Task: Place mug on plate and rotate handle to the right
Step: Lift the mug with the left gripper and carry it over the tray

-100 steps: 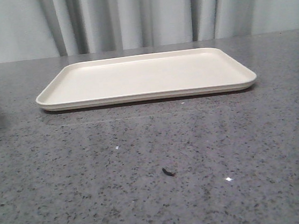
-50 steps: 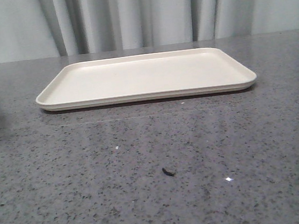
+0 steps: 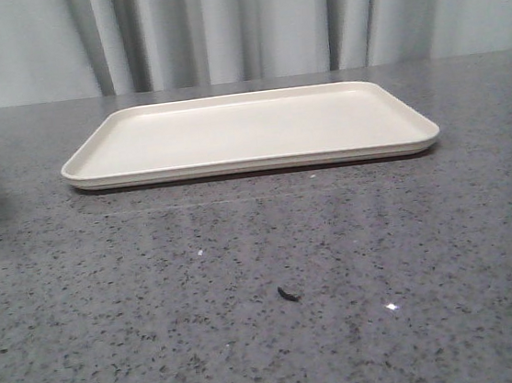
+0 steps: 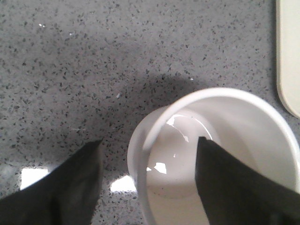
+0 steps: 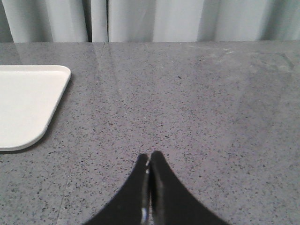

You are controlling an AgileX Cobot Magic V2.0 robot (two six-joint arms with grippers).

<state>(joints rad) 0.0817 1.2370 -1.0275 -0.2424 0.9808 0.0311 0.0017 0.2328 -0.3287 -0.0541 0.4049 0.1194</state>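
The cream plate (image 3: 249, 132) lies at the table's far middle in the front view. The white mug (image 4: 262, 126) shows only in the left wrist view, seen from above, standing on the table beside a corner of the plate (image 4: 288, 56). Its black handle and smiley face are hidden. My left gripper (image 4: 149, 140) is open and straddles the mug's wall: one finger (image 4: 70, 183) is outside, apart from the wall, and the other finger (image 4: 234, 183) is inside the mug. My right gripper (image 5: 150, 155) is shut and empty above bare table, beside a plate corner (image 5: 23, 103).
The table is a grey speckled stone top (image 3: 158, 304) with a grey curtain (image 3: 237, 23) behind it. A small dark speck (image 3: 288, 293) lies on the near middle of the table. Neither arm nor the mug shows in the front view.
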